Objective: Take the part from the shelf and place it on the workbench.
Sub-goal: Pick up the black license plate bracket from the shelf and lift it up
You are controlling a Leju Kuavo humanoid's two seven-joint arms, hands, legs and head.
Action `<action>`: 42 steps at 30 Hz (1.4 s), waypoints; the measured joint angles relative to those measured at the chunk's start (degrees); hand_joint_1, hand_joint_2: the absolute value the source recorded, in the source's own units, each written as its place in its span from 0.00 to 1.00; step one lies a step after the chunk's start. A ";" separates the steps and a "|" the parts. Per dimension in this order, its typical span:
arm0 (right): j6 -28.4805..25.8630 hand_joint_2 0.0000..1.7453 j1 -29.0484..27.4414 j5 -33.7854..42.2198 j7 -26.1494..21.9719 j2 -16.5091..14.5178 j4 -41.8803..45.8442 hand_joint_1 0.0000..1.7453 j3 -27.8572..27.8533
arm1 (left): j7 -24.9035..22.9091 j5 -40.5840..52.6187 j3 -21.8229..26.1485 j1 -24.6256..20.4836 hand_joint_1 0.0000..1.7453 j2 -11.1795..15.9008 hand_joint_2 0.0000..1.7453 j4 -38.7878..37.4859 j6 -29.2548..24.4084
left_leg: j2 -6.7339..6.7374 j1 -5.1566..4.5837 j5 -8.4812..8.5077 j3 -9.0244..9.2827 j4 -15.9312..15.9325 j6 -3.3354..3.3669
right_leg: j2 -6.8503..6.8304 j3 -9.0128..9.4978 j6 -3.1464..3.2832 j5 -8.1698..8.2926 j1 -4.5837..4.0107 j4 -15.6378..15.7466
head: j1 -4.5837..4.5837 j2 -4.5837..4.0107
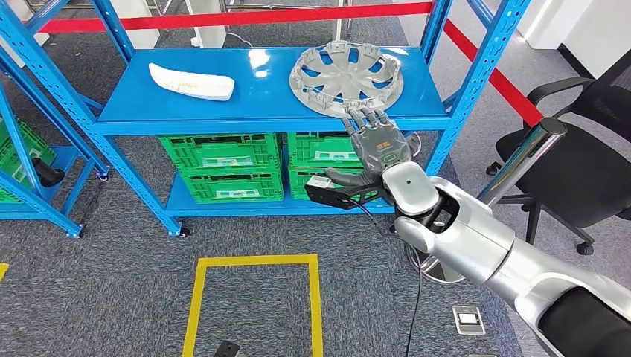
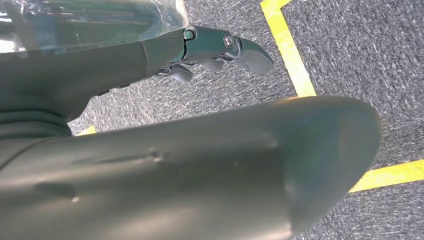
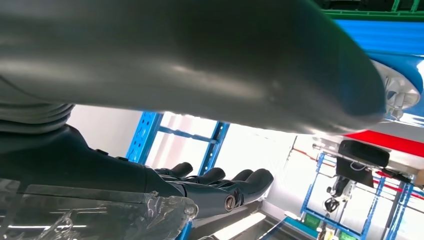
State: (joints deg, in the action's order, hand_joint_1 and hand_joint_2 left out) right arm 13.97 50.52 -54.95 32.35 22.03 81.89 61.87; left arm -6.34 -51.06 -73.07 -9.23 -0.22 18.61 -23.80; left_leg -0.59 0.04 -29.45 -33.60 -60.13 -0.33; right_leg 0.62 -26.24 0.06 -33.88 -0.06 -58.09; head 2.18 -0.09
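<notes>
Up front in the head view, the right robot hand (image 1: 378, 145) reaches toward the blue shelf (image 1: 253, 100), its fingers (image 1: 366, 117) stretched out flat and slightly apart, with nothing in them. The fingertips lie at the front edge of the upper shelf board, just beside the near rim of the grey wheel-cover part (image 1: 347, 74), which rests flat on the right half of that board; whether they touch it cannot be told. A white curved piece (image 1: 191, 81) lies on the left half of the same board, well apart from the part. Green crates (image 1: 222, 165) stand stacked on the lower level. On the grey carpet a yellow tape rectangle (image 1: 254, 262) is marked out, and a black office chair (image 1: 573, 167) stands to the right of the shelf.

Next, the left wrist view shows the left robot hand (image 2: 215, 50) over the carpet and the yellow tape, thumb large in front, the darker fingers nearly straight, holding nothing.

Finally, the right wrist view shows the right robot hand's fingers extended side by side and empty, with the pale rim of the part (image 3: 400, 92) beside the thumb against the blue shelf.
</notes>
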 joint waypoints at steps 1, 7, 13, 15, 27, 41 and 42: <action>-0.01 0.00 0.01 0.05 0.09 0.00 -0.03 0.00 0.01 | 0.00 -0.09 0.00 0.00 0.00 0.01 0.00 -0.01 0.04 | 0.00 0.00 0.00 0.00 0.00 0.00 | 0.00 0.00 0.00 0.00 0.00 0.00 | -0.01 0.00; -0.16 0.00 0.03 0.20 0.39 0.00 -0.16 0.00 0.01 | -0.02 -0.39 0.00 -0.01 0.00 0.06 0.00 -0.03 0.72 | -0.01 -0.07 -0.01 -0.04 -0.13 0.02 | 0.00 -0.01 -0.04 0.05 0.07 0.07 | -0.01 0.00; -0.70 0.00 0.07 0.72 0.49 0.00 -0.30 0.00 0.05 | -0.26 -0.10 0.00 -0.09 0.00 0.14 0.00 -0.07 0.98 | -0.02 -0.43 -0.12 -0.19 -0.14 0.30 | 0.05 -0.14 -0.31 0.13 0.44 0.31 | -0.03 0.00; -0.80 0.00 0.21 0.72 0.54 0.02 -0.32 0.00 -0.01 | -0.27 0.03 0.00 -0.22 0.00 0.14 0.00 -0.07 0.98 | 0.03 -0.27 0.04 0.14 0.62 0.68 | 0.07 0.03 -0.57 -0.01 0.45 0.53 | -0.04 0.00; -1.26 0.00 0.40 0.74 0.58 0.42 -0.93 0.00 0.69 | -0.35 0.36 0.01 -0.37 0.00 0.05 0.00 -0.09 1.03 | 0.01 1.58 -2.20 3.17 1.62 -1.28 | -0.28 -10.35 -2.16 7.43 1.16 -4.11 | 0.54 0.00; -1.73 0.00 -0.28 0.81 0.58 0.55 -1.46 0.00 1.33 | -0.43 0.69 -0.01 -0.28 0.00 0.14 0.00 -0.12 1.06 | 0.10 -0.37 3.75 -5.81 -5.96 0.38 | 0.39 -3.57 1.48 1.65 0.08 -1.70 | -0.16 0.00; -1.75 0.00 -0.19 0.90 0.58 0.55 -1.49 0.00 1.37 | -0.43 0.71 -0.01 -0.27 0.00 0.17 0.00 -0.14 1.04 | 0.10 -0.71 4.72 -5.10 -4.32 0.98 | 0.44 -3.06 1.24 1.36 0.14 -1.42 | -0.12 0.00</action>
State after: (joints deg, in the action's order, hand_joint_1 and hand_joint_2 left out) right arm 12.22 50.33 -54.05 32.94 22.58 80.40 63.23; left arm -6.77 -50.35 -73.08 -9.50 -0.04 18.46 -22.76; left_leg -0.49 -0.67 -24.73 -38.71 -64.46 0.65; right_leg 1.05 -29.30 1.30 -32.51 0.08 -59.51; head 2.06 -0.09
